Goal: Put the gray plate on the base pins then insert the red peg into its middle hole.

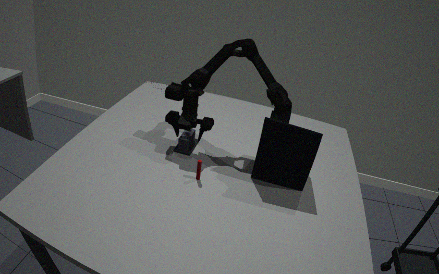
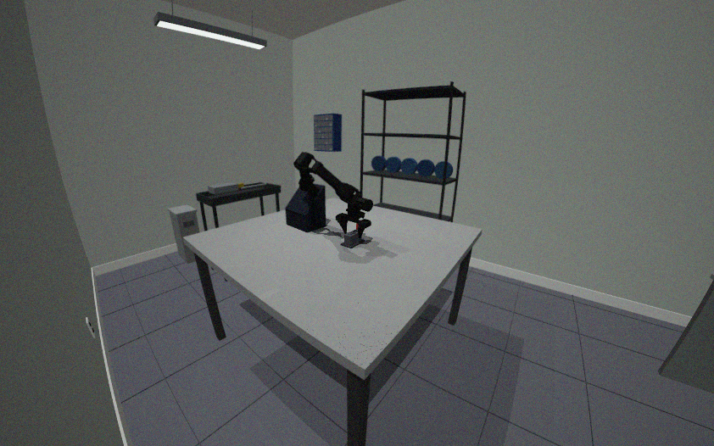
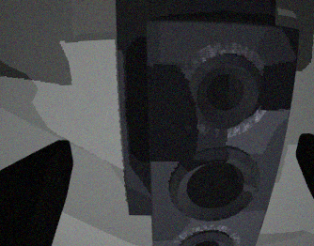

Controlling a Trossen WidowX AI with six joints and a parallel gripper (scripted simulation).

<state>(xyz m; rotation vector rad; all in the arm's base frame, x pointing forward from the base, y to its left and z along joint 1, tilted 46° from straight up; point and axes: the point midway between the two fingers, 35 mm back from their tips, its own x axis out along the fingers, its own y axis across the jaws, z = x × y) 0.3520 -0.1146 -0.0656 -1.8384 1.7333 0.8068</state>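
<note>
The gray plate (image 1: 186, 142) (image 2: 351, 237) (image 3: 271, 141) is a thick block that sits on the dark base (image 1: 181, 151) with no clear gap. Its holes show from above in the wrist view, the lowest one cut off by the frame. The base pins are hidden. My gripper (image 1: 188, 138) (image 2: 353, 235) (image 3: 191, 149) is open, with one finger on each side of the plate and nothing held between them. The red peg (image 1: 198, 170) (image 2: 357, 226) stands upright on the table, nearer the top camera than the plate.
The white table (image 1: 129, 218) (image 2: 293, 271) carries everything. A large dark box (image 1: 285, 154) (image 2: 305, 213) stands at the arm's foot, to the right of the peg in the top view. The arm's shadow falls around the base.
</note>
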